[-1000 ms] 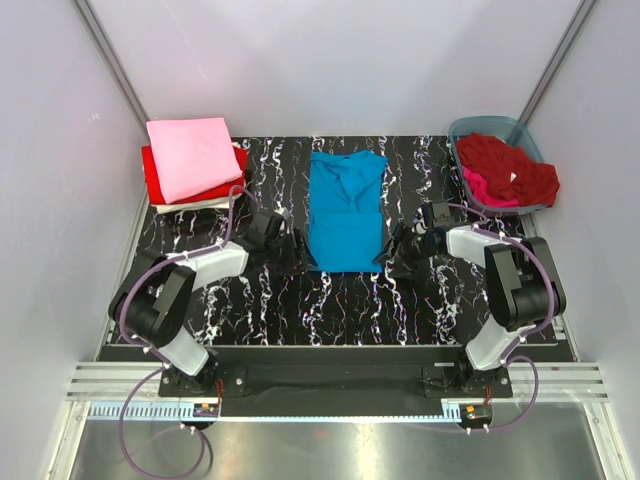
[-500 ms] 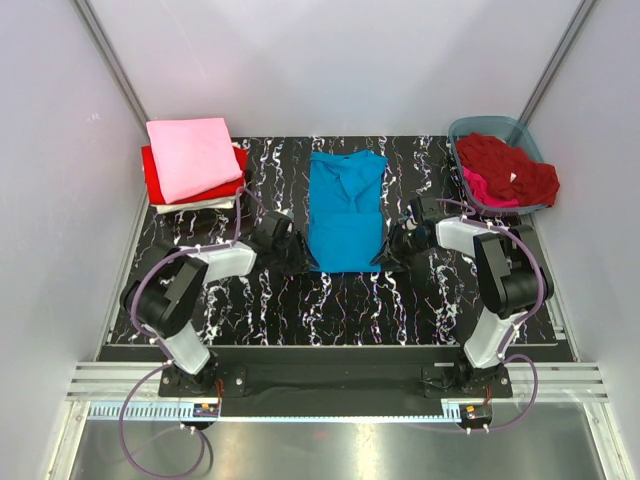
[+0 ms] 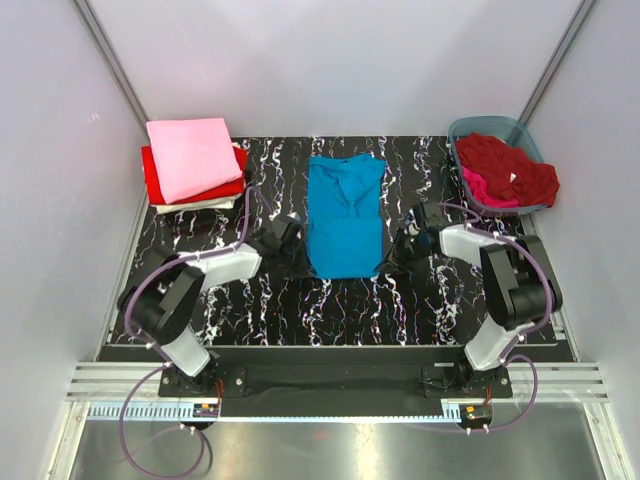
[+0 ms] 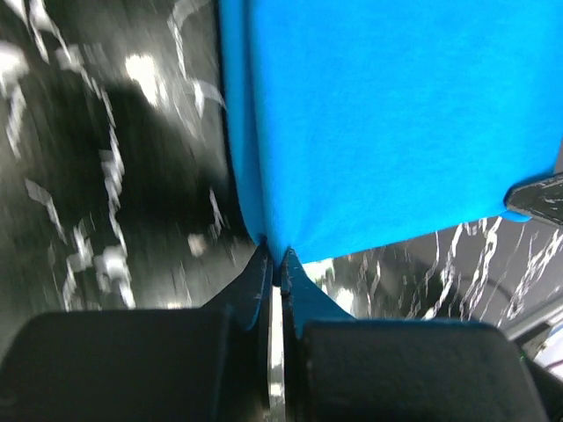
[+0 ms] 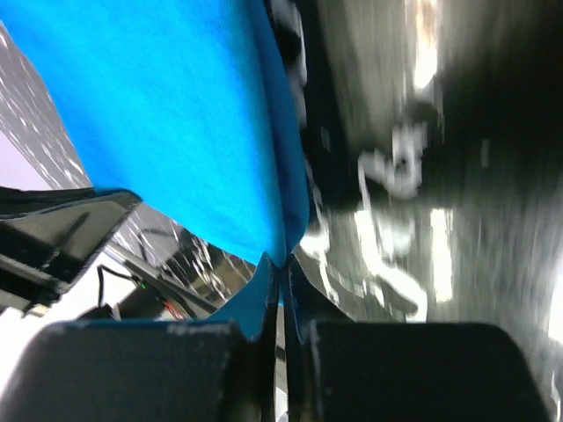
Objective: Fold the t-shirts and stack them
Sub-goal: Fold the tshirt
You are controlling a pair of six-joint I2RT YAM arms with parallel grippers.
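A turquoise blue t-shirt (image 3: pixel 345 215) lies folded lengthwise in the middle of the black marbled table (image 3: pixel 260 300). My left gripper (image 3: pixel 303 262) is shut on its near left corner, and the blue cloth (image 4: pixel 387 123) runs pinched into the jaws of the left gripper (image 4: pixel 278 259). On the other side my right gripper (image 3: pixel 388 262) is shut on the near right corner, where the cloth (image 5: pixel 167 114) is pinched by the right gripper (image 5: pixel 281 264). Folded pale pink (image 3: pixel 192 156), bright red (image 3: pixel 153 176) and white (image 3: pixel 205 205) shirts are stacked at the back left. Dark red (image 3: pixel 510 165) and magenta (image 3: pixel 487 190) shirts lie crumpled in the tub.
The grey-blue plastic tub (image 3: pixel 483 127) stands at the back right corner. White walls close in the table on the left, the back and the right. The arm bases sit on a rail (image 3: pixel 330 385) at the near edge.
Both grippers moved inward to the blue shirt's near corners and closed on them. The shirt's near edge has shifted slightly.
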